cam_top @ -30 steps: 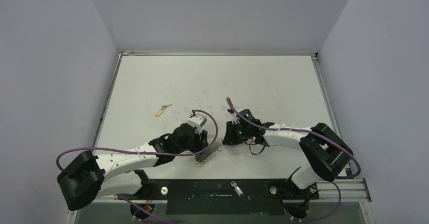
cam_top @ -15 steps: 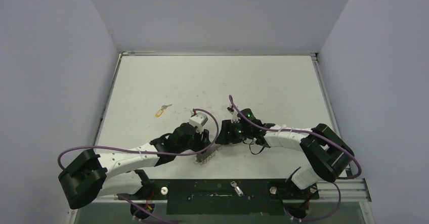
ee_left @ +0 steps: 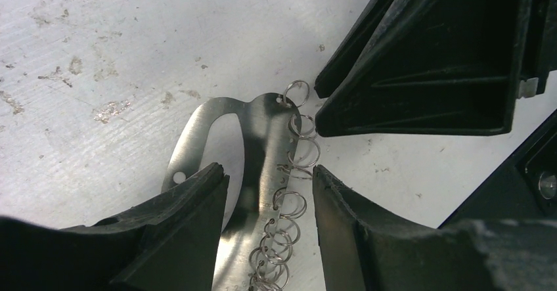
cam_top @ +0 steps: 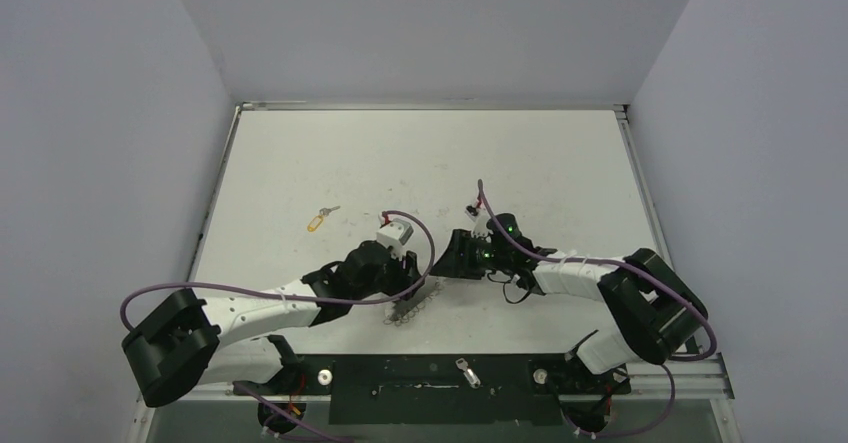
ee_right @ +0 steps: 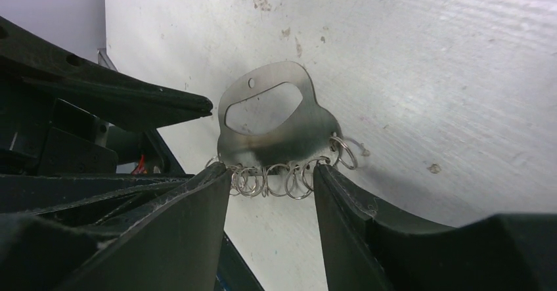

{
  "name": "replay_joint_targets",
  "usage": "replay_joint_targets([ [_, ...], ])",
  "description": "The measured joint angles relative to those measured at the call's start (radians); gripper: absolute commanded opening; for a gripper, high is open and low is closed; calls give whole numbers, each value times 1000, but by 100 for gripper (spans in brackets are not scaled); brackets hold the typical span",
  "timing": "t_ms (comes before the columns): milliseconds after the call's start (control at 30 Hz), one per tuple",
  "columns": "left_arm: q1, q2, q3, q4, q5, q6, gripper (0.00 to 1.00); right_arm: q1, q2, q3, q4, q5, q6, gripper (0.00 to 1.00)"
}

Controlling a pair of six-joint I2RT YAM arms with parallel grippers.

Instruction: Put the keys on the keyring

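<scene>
The keyring, a flat silver plate with a row of small wire rings along one edge, lies on the table between the two arms. My left gripper is open and straddles the plate's ringed edge, its left finger over the plate. My right gripper is open too, its fingertips either side of the row of rings on the plate. In the top view the left gripper and right gripper nearly meet over it. A key with a yellow tag lies far off to the left.
A small silver key-like piece rests on the black base plate between the arm mounts. Purple cables loop over both wrists. Grey walls close the table in on three sides.
My right gripper has opened and its wrist has drawn back a little to the right. The left gripper has stayed over the keyring, edging slightly right.
</scene>
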Motion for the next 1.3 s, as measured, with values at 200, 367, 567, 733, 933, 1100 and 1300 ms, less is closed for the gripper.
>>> replay_joint_targets([
  [200,0,60,17,31,12,-66,47,-54,-93,-1,-95,23,-55,50],
  [367,1,161,84,39,34,-135,45,-93,-138,4,-197,47,-122,46],
  [567,11,296,182,38,95,-217,39,-105,-141,5,-287,77,-189,39],
  [733,21,359,215,24,127,-272,36,-105,-135,5,-305,82,-212,36],
  [933,23,367,216,-25,131,-316,28,-105,-117,5,-311,83,-222,33],
  [1100,27,367,214,-32,142,-341,25,-105,-117,5,-311,83,-224,33],
  [1300,28,388,203,-13,168,-368,25,-105,-116,5,-311,84,-227,33],
])
